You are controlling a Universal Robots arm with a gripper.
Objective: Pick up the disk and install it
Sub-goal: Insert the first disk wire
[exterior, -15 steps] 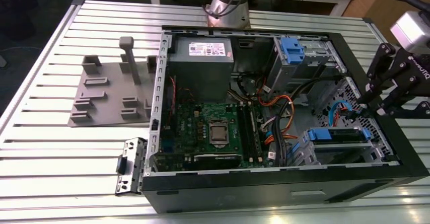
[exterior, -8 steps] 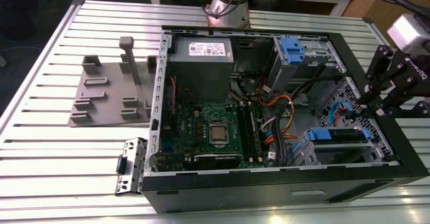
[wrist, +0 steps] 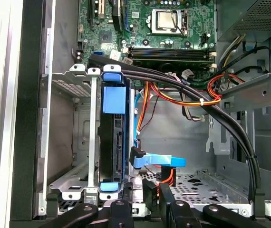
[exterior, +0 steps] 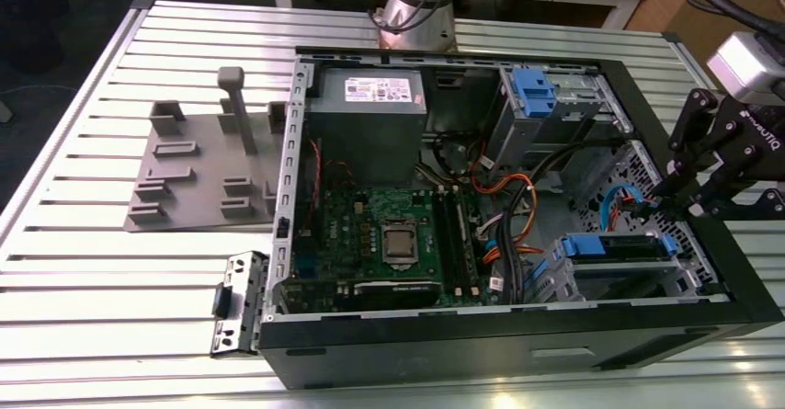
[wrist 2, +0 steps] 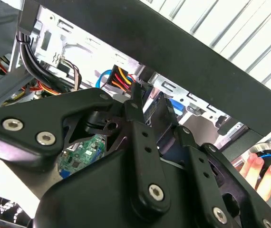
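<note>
Obs.: one arm, one tool (exterior: 689, 209), hung over the open computer case (exterior: 516, 335) at its drive-bay end. Tool narrow, its tips drawn close together with nothing seen between them.

One disk (wrist: 114, 142) seen. In the first wrist view it stood on edge just ahead of the tool tips, inside the metal bay (wrist: 71, 76), not in the tool. Two blue carrier tabs counted, one at each end of the disk. Judged seated or nearly so, the bay walls keeping it upright.

One blue flat cable (wrist: 157, 161) lay loose beside the disk, closer to the tips; cannot tell whether it was plugged in.

Farther from the tool: one blue-fronted cage (exterior: 540, 92), one power supply (exterior: 366, 106). Case lay on its side on the slatted table (exterior: 73, 271), presumably for access from above.

One hand (wrist 2: 259, 173) near the case rim.
</note>
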